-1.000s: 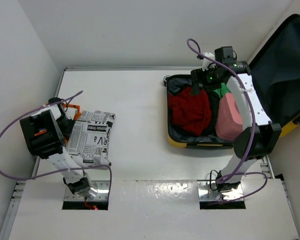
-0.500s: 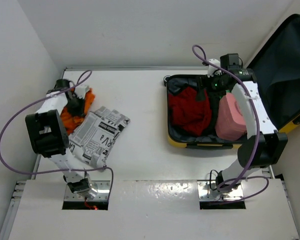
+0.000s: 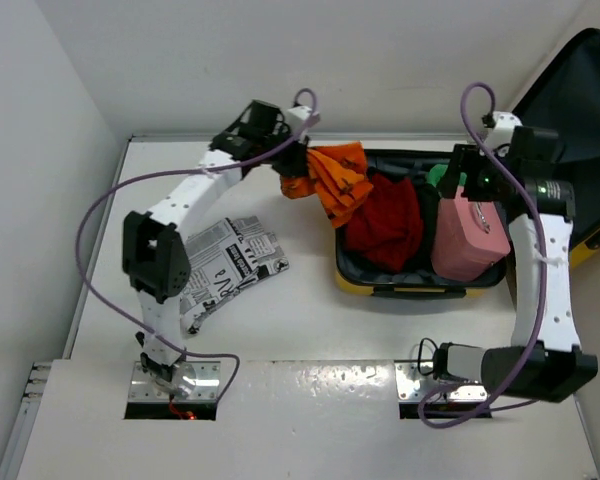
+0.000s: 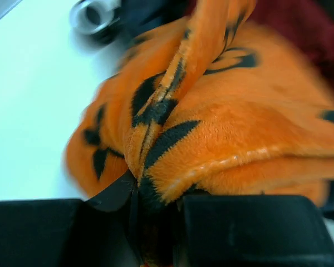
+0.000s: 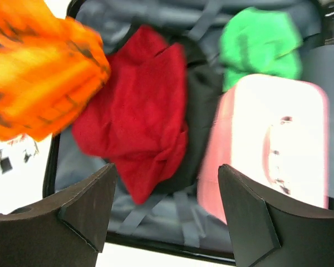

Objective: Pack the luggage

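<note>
The orange black-striped fleece cloth (image 4: 228,128) looks soft and fuzzy; the yellow hard-shell suitcase (image 3: 565,150) is glossy, its grey lining (image 5: 156,15) matt fabric.

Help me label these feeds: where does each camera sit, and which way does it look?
Top external: above and behind the robot, looking down on the table; both arms show, and the open luggage.
Left wrist: on the left gripper, looking along its fingers at the orange cloth pinched there.
Right wrist: on the open right gripper, fingers low in frame, looking down into the luggage at the red garment and pink case.
Shared: the orange cloth appears in all three views.
</note>
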Action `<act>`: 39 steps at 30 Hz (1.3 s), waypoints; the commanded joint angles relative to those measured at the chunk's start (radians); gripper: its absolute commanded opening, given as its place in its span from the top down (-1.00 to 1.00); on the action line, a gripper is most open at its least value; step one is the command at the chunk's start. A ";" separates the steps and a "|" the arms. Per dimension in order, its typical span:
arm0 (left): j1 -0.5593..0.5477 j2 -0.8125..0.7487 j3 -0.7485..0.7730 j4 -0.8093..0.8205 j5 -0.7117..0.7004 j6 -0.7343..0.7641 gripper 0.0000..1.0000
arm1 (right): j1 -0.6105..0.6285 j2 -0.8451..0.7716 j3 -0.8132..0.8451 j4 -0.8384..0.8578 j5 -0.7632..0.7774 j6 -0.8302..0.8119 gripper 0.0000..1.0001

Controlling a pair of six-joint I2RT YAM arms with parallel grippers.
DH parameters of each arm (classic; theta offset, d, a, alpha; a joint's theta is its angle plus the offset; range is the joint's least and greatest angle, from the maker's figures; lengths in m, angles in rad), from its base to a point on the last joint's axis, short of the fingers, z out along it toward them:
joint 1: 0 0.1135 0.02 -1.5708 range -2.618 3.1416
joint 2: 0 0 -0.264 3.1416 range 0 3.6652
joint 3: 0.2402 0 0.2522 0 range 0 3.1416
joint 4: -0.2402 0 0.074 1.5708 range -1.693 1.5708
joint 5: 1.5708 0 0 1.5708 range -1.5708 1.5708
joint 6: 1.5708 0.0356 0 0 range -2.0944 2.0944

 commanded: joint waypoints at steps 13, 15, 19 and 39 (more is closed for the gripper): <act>-0.355 0.179 0.464 0.211 -0.132 0.004 1.00 | -0.228 -0.305 -0.179 0.210 0.090 0.047 -0.52; -0.379 0.179 0.443 0.304 -0.267 0.014 1.00 | -0.230 -0.310 -0.183 0.208 0.072 0.051 -0.52; -0.392 0.231 0.433 0.415 -0.339 0.072 1.00 | -0.231 -0.302 -0.180 0.210 0.053 0.054 -0.52; -0.407 0.250 -0.171 0.569 -0.200 0.045 0.93 | -0.204 -0.125 -0.179 0.422 -0.100 0.221 -0.40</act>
